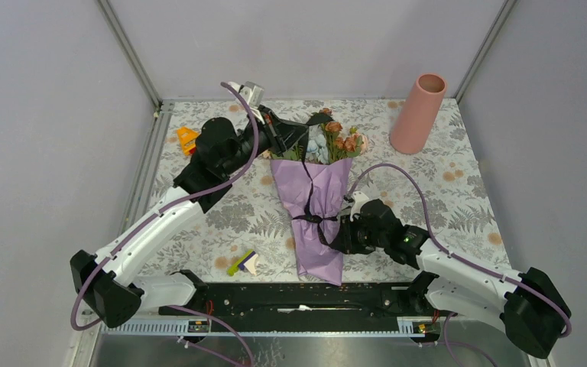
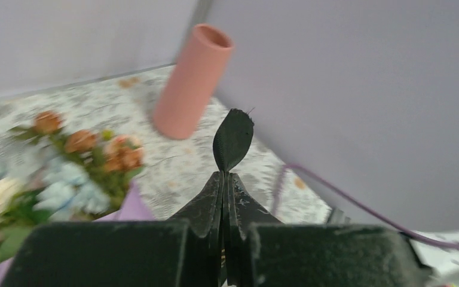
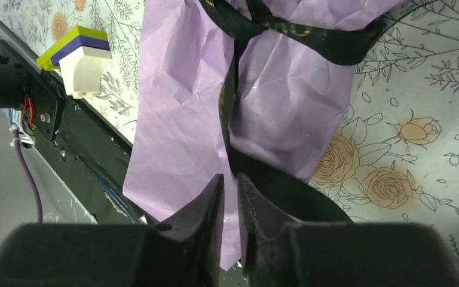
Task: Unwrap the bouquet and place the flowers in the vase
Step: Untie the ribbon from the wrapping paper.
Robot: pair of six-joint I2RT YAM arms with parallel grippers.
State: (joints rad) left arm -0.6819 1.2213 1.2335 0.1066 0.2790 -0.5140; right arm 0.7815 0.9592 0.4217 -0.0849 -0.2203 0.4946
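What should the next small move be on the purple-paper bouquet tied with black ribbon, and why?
Probably draw the left gripper away from the bow. It is shut on one black ribbon tail, the right gripper is opening at a strand beside the bow, and the purple-paper bouquet is tied.

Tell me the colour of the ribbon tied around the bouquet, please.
Black. The ribbon shows best in the right wrist view, crossing the purple paper.
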